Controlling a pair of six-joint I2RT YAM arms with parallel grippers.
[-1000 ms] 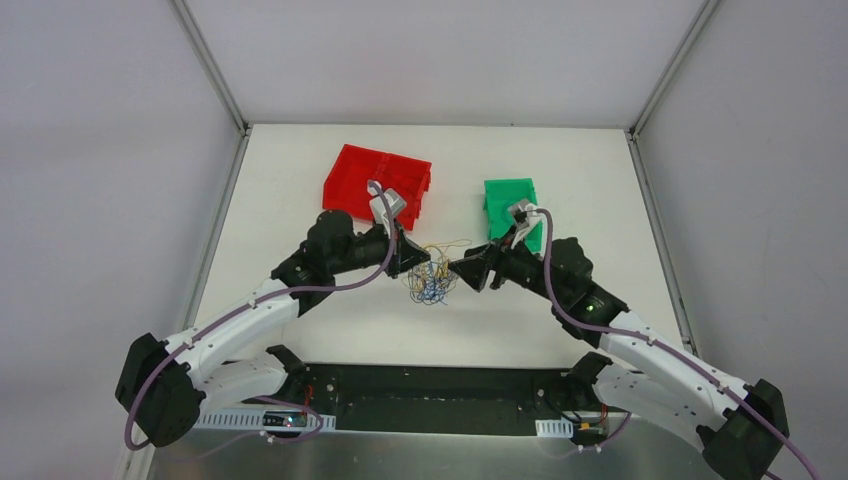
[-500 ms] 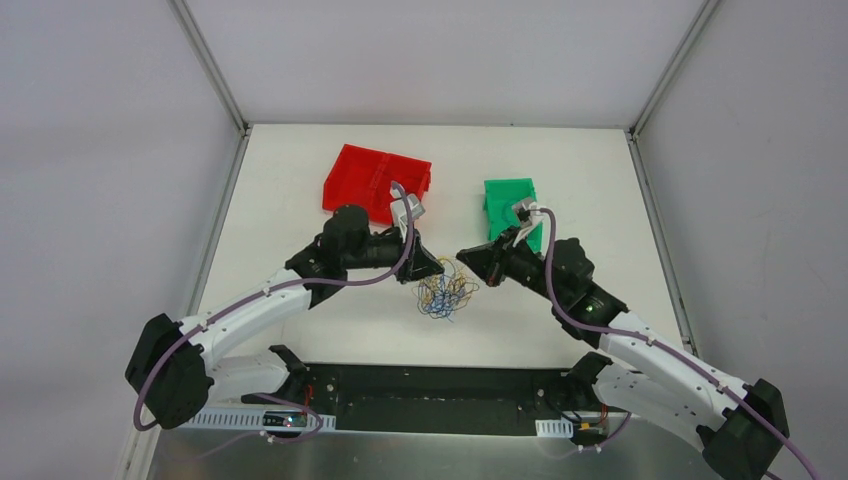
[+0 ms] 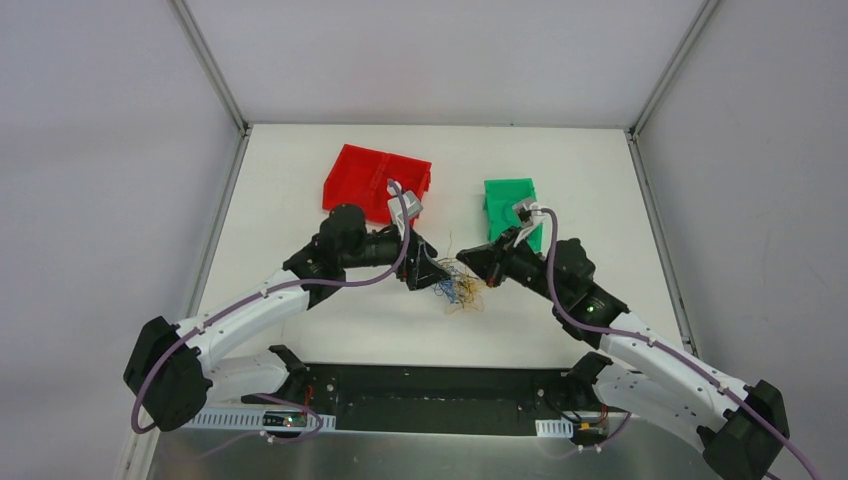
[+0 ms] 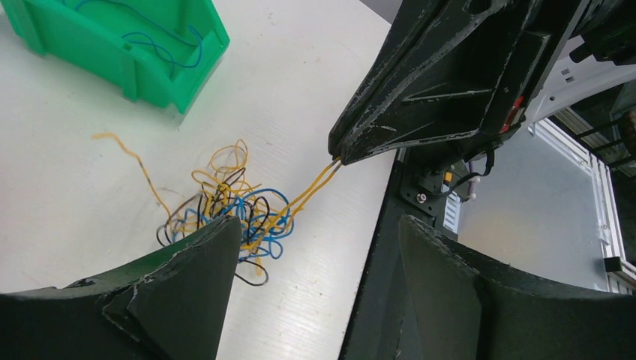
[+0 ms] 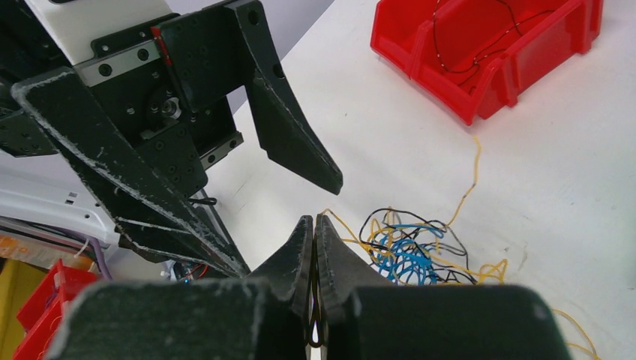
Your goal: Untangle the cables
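Our right end effector (image 5: 313,225) is pinched closed on two yellow-orange strands (image 4: 311,187). These run taut from its tip down into the tangle of cables (image 4: 232,206). That tangle, a mix of yellow-orange, blue and dark wires, hangs in the air above the white tabletop (image 3: 300,200), in front of the green bin (image 4: 142,67) on the side toward the arm bases. One loose yellow-orange end trails out of it toward the green bin.

The left end effector (image 4: 319,225) is open, with its jaws spread wide. It sits over the side of the tangle farther from the green bin and faces the right end effector. From the overhead view we cannot tell whether its fingers touch the wires or merely hover just above them.

Inside the green bin we see a blue wire (image 4: 161,49) lying in loose curls. The red bin (image 5: 480,67) stands to the left of the green bin, apart from it, and holds a thin dark wire (image 5: 465,45).
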